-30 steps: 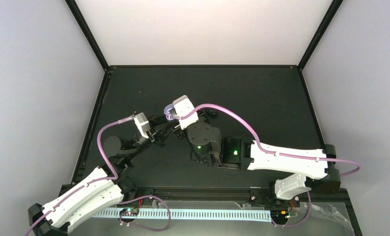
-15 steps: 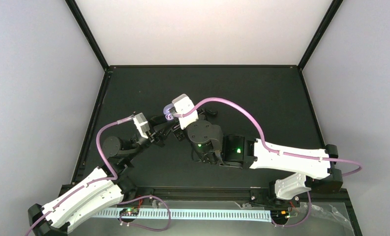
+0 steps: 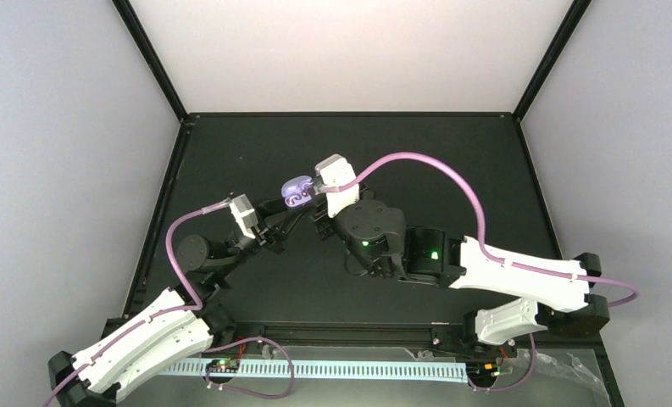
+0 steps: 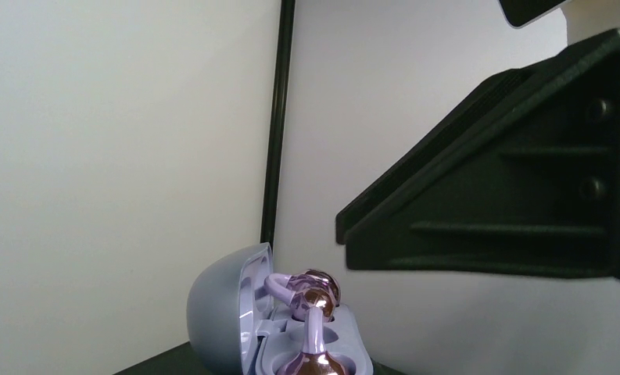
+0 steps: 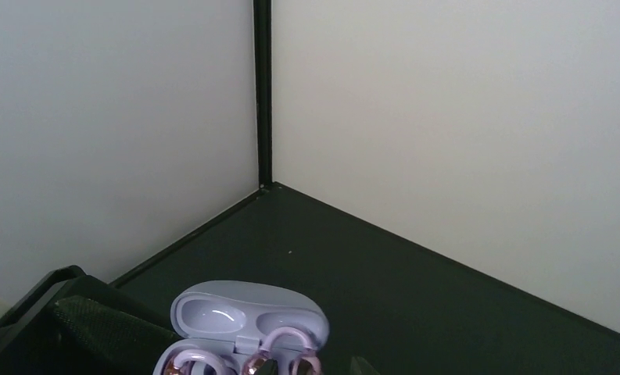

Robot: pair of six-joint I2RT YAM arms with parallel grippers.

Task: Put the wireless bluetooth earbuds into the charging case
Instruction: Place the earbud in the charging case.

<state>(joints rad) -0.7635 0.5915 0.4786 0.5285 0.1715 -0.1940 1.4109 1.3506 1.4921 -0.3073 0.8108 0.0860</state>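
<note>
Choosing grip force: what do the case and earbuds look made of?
Case: lavender plastic, smooth and semi-glossy, with soft highlights inside the lid. Earbuds: glossy lilac plastic loops; their rounded ends look mirror-bright and pinkish, probably a metallised coating, not certain.

Matte black tabletop, pale enclosure walls, black corner posts, slotted white strip at near edge

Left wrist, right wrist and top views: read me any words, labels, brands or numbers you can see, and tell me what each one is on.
No text can be read in any view.
Case: no lettering visible on the lid or base.
Earbuds: no markings visible.
Board at the near edge, top view: too small to read.
</note>
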